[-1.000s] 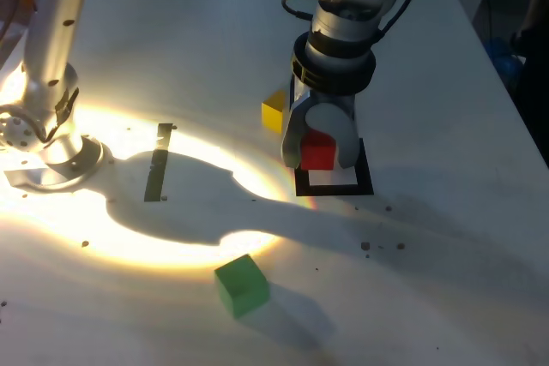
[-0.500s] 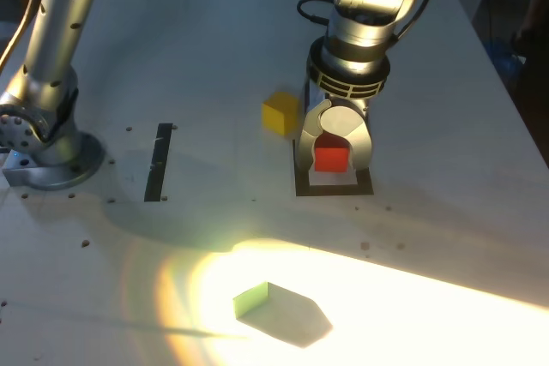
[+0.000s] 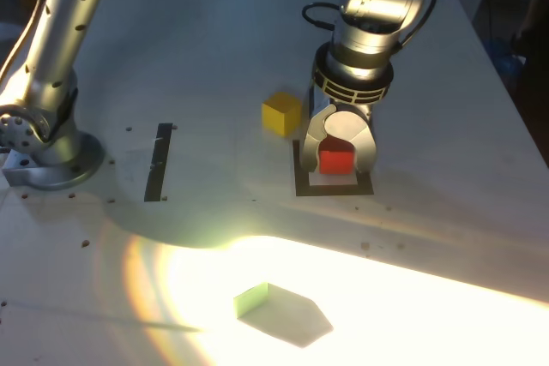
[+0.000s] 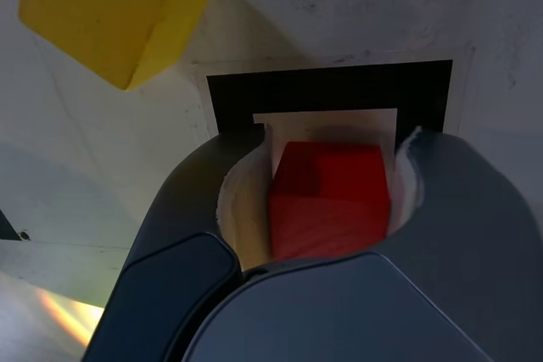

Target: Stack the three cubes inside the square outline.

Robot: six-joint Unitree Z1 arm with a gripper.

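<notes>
The red cube (image 3: 336,160) (image 4: 331,197) rests on the white centre of the square outline (image 3: 300,184) (image 4: 331,91). My gripper (image 3: 337,167) (image 4: 331,150) points down over it with one jaw on each side. In the wrist view a thin gap shows between one jaw and the cube, so the jaws are slightly open. The yellow cube (image 3: 281,113) (image 4: 102,10) sits on the table just beyond the outline, toward the exterior view's left. The green cube (image 3: 257,300) lies far nearer the camera, washed pale by bright light.
A straight black tape strip (image 3: 158,162) lies toward the exterior view's left. The arm's base (image 3: 43,143) stands at the far left of that view. A strong patch of light covers the near table. The table's edge (image 3: 506,100) runs along the exterior view's right.
The gripper carried the red cube a little toward the exterior view's right and set it in the outline. Its jaws have widened slightly. The light patch shifted toward the near side.
</notes>
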